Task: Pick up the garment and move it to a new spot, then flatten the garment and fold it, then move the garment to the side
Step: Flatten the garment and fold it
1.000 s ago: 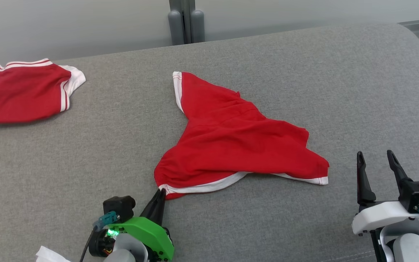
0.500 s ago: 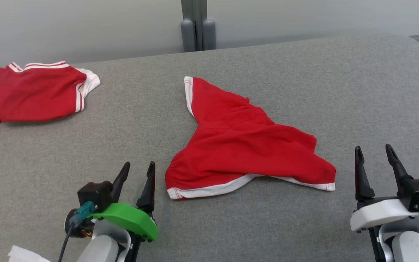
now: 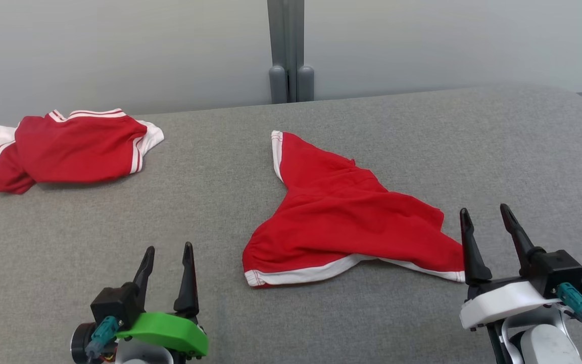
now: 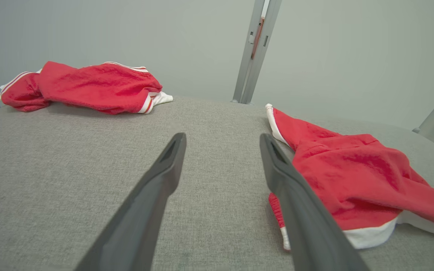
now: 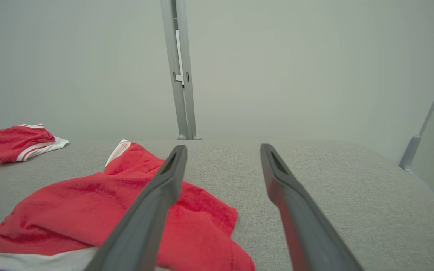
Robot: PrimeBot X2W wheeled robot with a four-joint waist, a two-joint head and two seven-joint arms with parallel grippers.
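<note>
A crumpled red garment with white trim lies in a rough triangle on the middle of the grey padded surface. My left gripper stands open, a little to the left of the garment's near-left corner and apart from it. The left wrist view has the garment just right of my left gripper. My right gripper is open beside the garment's near-right tip, holding nothing. In the right wrist view the garment lies left of and under my right gripper.
A second red garment with white stripes lies bunched at the far left of the surface, also in the left wrist view. A grey post stands against the pale wall behind. The surface curves down at its right end.
My left gripper let go of the garment's near-left corner, opened, and drew back to the left. The garment stays put. The head camera has tilted, so the whole view shifted.
</note>
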